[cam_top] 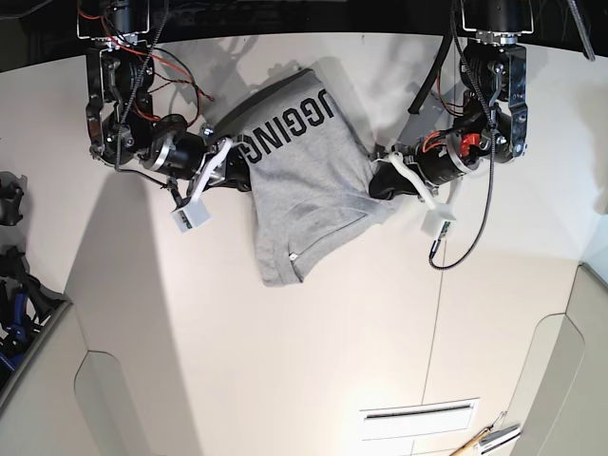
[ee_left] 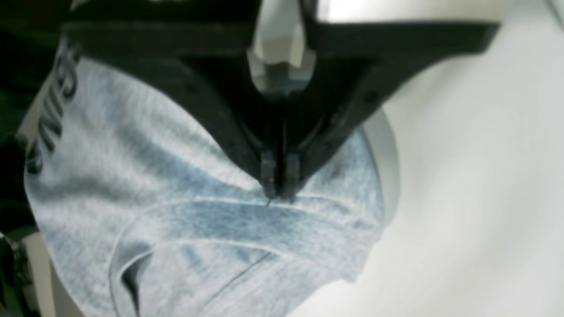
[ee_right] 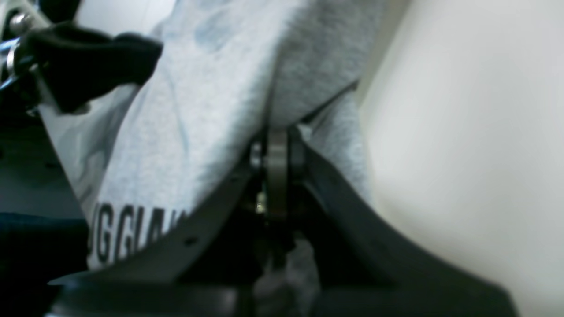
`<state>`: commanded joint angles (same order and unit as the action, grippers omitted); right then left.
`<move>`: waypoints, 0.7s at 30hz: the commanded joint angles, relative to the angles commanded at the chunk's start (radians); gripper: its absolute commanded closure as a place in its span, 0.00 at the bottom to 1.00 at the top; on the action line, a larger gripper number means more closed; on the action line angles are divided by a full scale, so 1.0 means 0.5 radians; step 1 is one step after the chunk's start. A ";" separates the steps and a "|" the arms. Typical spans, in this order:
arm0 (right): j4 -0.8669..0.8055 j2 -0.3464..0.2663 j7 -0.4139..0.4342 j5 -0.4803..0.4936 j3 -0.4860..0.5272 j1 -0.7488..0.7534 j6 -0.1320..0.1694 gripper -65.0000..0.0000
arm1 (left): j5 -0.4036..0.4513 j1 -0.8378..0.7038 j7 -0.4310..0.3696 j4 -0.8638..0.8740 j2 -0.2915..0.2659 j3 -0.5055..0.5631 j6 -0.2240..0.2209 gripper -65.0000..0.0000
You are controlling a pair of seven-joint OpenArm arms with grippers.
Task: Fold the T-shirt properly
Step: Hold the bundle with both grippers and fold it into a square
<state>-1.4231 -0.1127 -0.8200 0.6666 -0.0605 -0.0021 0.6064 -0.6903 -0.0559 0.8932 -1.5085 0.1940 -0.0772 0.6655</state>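
Grey cloth was pinched between the tips of the left gripper (ee_left: 278,187), whose jaws stood closed on a seam or hem of the T-shirt (cam_top: 304,190); in the base view this gripper held the shirt's right edge. The right gripper (ee_right: 276,145) had fabric draped over it and bunched at its jaws, so it was probably clamped on the shirt's left edge, though the blurred wrist view left the contact itself unclear.

Between the two arms the shirt hung and sagged in the middle of the white table (cam_top: 313,361), nearer the far side. Black lettering (cam_top: 290,128) showed on its far part, and the near end trailed into a rumpled point with a small white tag.

As for progress, the fold looked barely under way: the garment was gathered and partly doubled but crooked, with no clean rectangle or flat edges. Laying it down, squaring the sleeves and sides and making the final folds all appeared to remain.
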 joint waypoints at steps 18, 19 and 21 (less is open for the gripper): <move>-0.001 0.233 -0.059 0.072 0.003 0.051 0.002 1.00 | 0.221 0.306 -0.015 0.138 -0.227 0.001 -0.001 0.97; -0.001 0.237 -0.058 0.074 0.004 0.050 0.002 1.00 | 0.223 0.307 -0.015 0.138 -0.226 0.000 -0.001 0.97; -0.001 0.233 -0.059 0.061 0.002 0.050 0.002 1.00 | 0.224 0.307 -0.015 0.138 -0.226 0.000 -0.001 0.97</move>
<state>-1.4235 0.0036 -0.8494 0.6971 -0.0597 0.0227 0.6071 -0.5785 0.0975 0.8856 -1.4395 0.0811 -0.0772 0.6651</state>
